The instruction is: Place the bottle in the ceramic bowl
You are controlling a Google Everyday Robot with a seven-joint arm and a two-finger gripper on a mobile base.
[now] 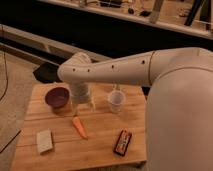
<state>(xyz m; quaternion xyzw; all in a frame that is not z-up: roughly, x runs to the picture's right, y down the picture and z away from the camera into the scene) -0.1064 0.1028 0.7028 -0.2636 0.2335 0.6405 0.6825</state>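
Bottle: can't make it out for sure, there's only a pale shape at the gripper. The gripper points down just right of the bowl, well above the table. It's spread part open, not clamped. The cup is farther right of the bowl. The carrot is front-right, the pale block in front, and the snack bar far front-right.

Looks like a robotics lab or test space rather than a home: a small wooden table on grey carpet, a cable trailing down the left edge, and a cluttered bench across the top. The gripper hangs over the table's upper left part.
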